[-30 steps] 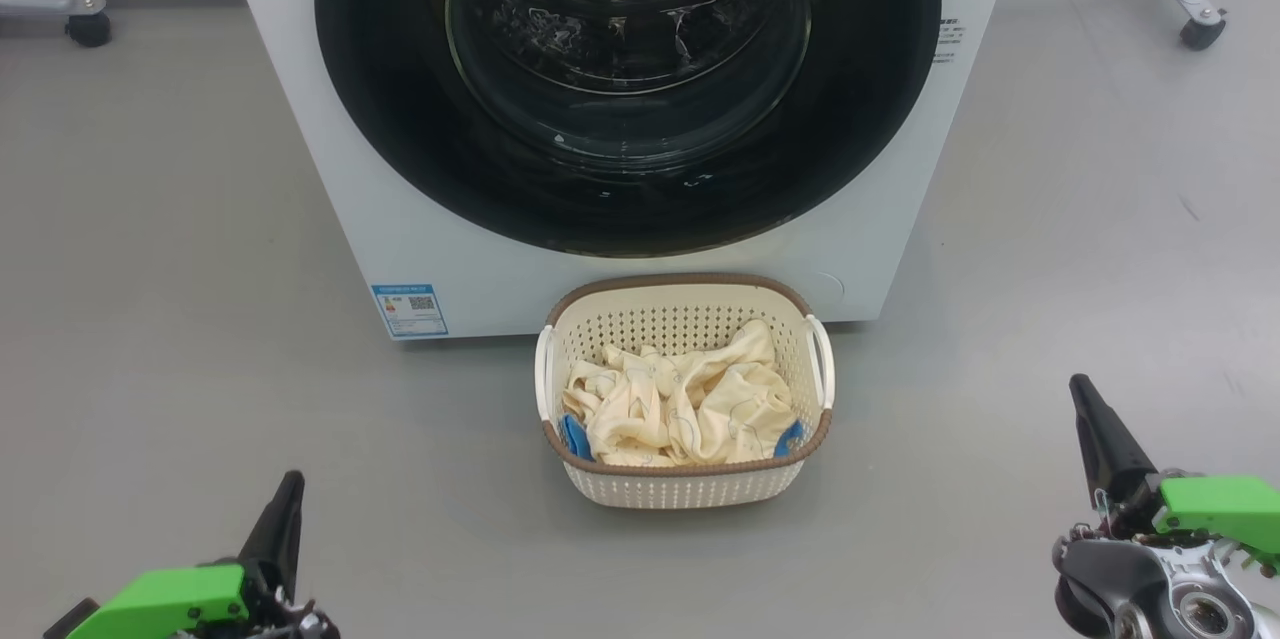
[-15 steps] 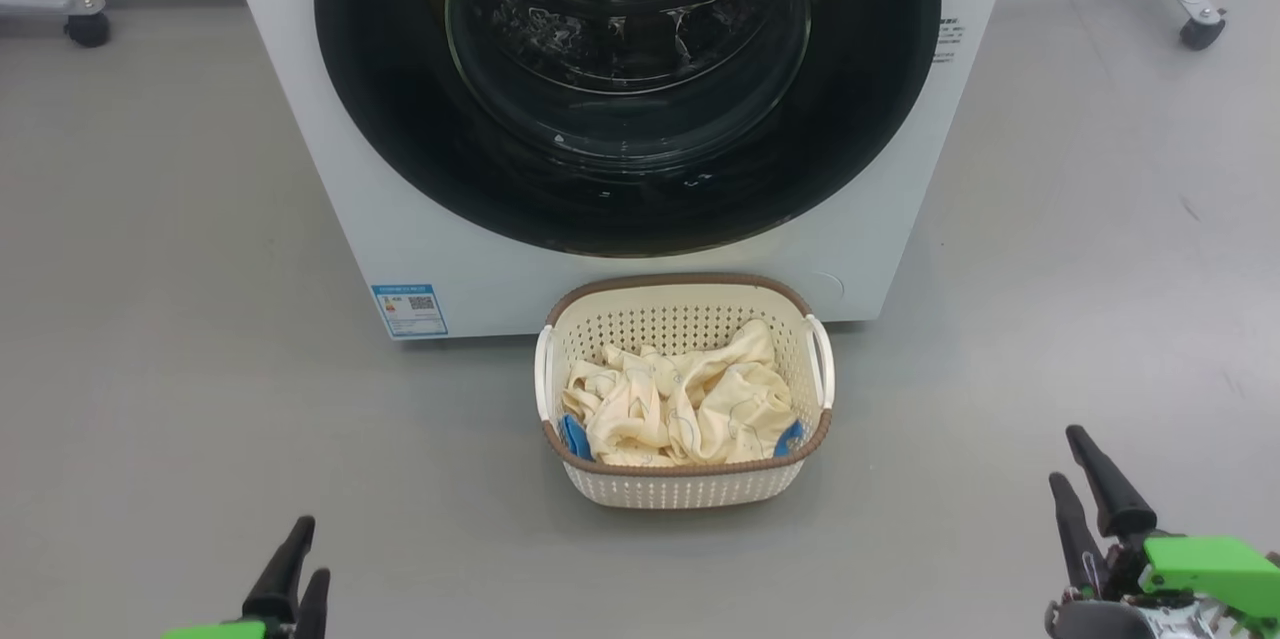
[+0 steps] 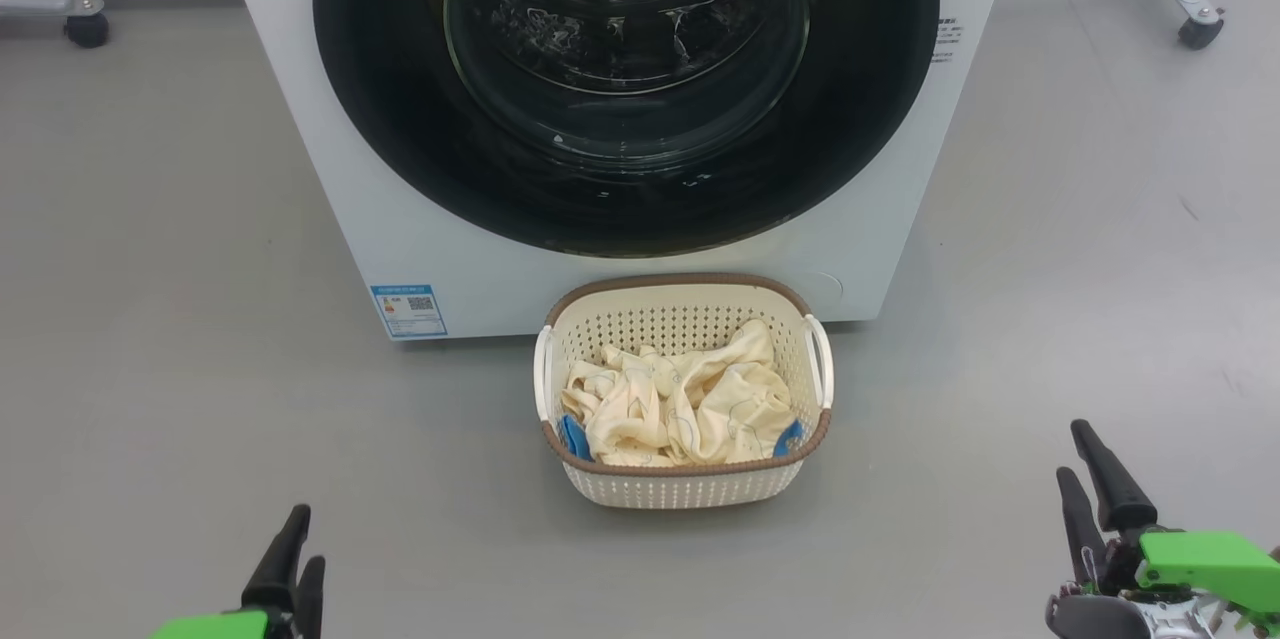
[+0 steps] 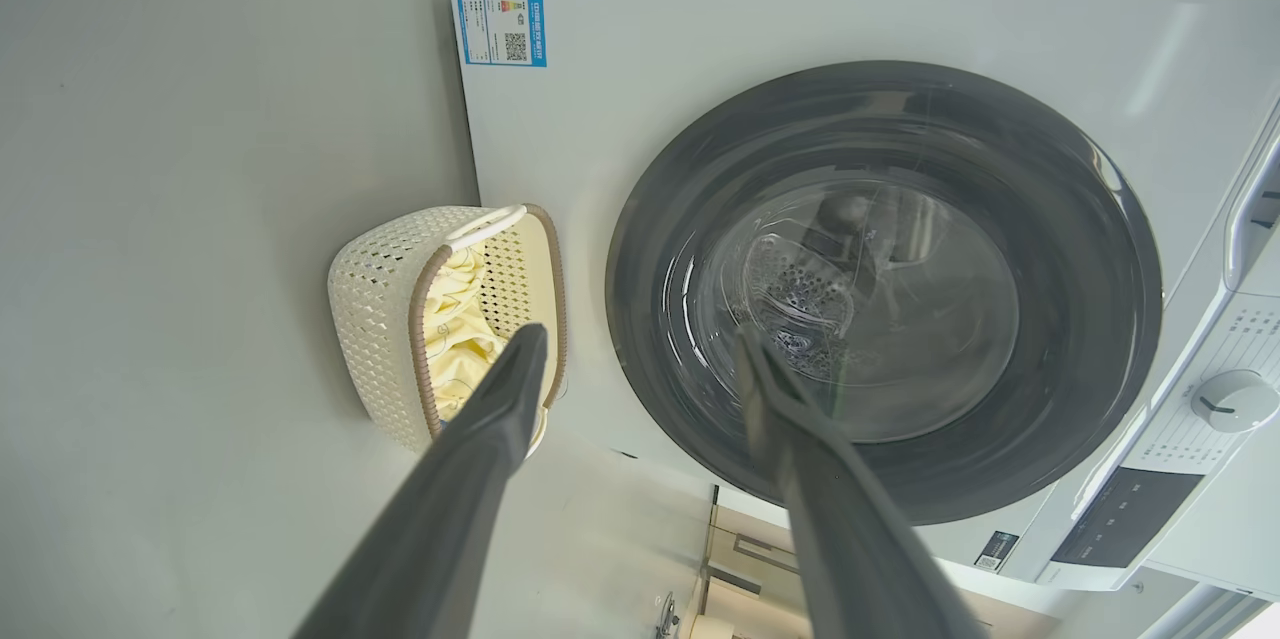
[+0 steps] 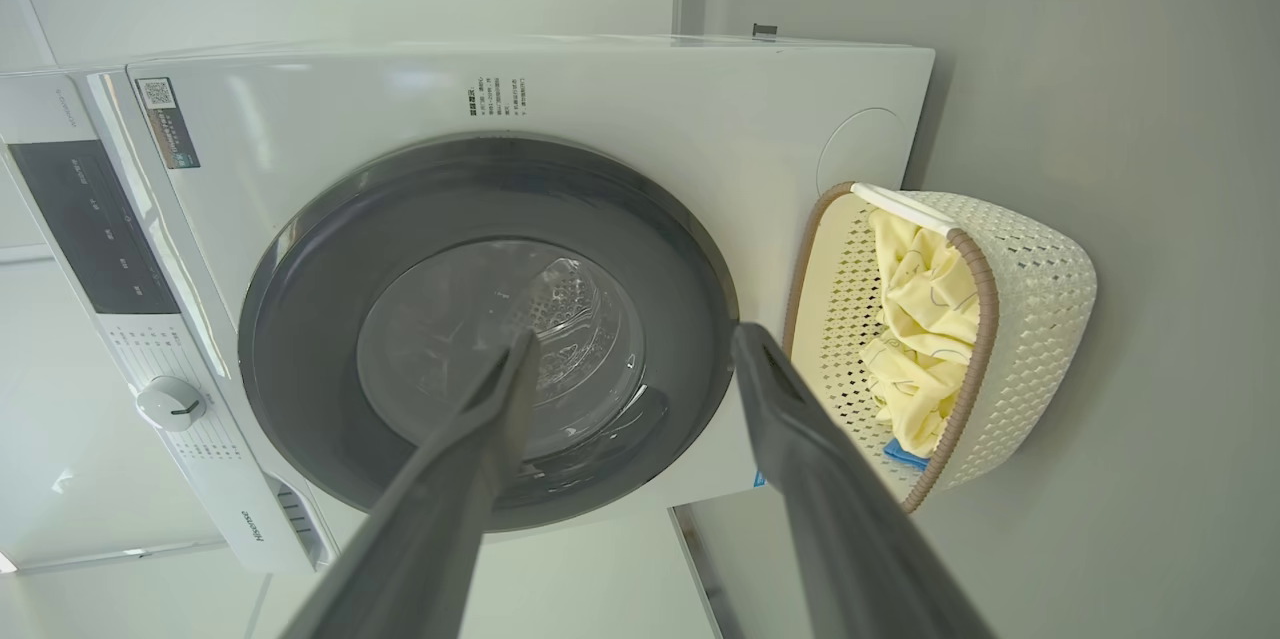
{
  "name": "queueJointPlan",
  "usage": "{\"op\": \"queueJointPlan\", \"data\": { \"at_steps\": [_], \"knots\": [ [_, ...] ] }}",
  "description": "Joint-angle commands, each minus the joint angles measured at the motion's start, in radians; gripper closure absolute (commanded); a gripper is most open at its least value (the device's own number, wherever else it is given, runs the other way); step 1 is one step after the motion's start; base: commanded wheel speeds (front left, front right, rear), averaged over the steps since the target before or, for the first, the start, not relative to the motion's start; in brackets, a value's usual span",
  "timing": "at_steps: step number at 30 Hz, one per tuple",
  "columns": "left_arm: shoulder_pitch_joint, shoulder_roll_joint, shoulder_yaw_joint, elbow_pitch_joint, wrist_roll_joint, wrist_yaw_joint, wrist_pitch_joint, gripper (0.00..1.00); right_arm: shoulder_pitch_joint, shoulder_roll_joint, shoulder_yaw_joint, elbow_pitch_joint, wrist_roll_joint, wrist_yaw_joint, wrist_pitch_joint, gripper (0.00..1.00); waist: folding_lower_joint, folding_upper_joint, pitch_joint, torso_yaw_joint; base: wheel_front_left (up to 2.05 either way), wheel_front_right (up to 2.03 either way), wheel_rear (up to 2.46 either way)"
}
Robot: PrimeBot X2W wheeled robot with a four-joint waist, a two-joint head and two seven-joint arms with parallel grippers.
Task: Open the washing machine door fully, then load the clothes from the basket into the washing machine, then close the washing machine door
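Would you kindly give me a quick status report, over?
Left gripper, right gripper open, empty. Round glossy black washing machine door shut. Cream-yellow clothes in perforated cream basket. Nothing blocking.

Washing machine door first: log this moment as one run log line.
washing machine door closed | clothes in basket | left gripper open, empty | right gripper open, empty

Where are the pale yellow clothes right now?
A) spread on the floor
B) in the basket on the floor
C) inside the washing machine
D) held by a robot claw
B: the clothes lie bunched in the basket, which stands before the washing machine with its door shut.
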Motion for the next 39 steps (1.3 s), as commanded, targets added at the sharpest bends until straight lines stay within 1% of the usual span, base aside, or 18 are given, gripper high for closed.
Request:
{"op": "queueJointPlan", "data": {
  "at_steps": [1, 18, 29, 39],
  "knots": [
    [-0.051, 0.009, 0.004, -0.041, 0.017, 0.000, -0.010, 0.00, -0.055, -0.005, 0.003, -0.041, -0.014, 0.000, -0.013, 0.00, 0.0000, 0.0000, 0.000, 0.000, 0.00, 0.00, 0.00],
    [-0.066, 0.010, 0.015, -0.057, 0.064, 0.000, -0.060, 0.00, -0.078, -0.009, -0.009, -0.059, -0.109, -0.001, -0.063, 0.00, 0.0000, 0.0000, -0.005, 0.002, 0.00, 0.00, 0.00],
    [-0.084, 0.011, 0.051, -0.112, 0.134, 0.000, -0.092, 0.00, -0.093, -0.011, 0.006, -0.090, -0.181, -0.001, -0.096, 0.00, 0.0000, 0.0000, -0.008, 0.004, 0.00, 0.00, 0.00],
    [-0.096, 0.012, 0.059, -0.180, 0.227, -0.001, -0.121, 0.00, -0.113, -0.013, -0.021, -0.141, -0.262, -0.001, -0.125, 0.00, 0.0000, 0.0000, -0.009, 0.005, 0.00, 0.00, 0.00]
  ]
}}
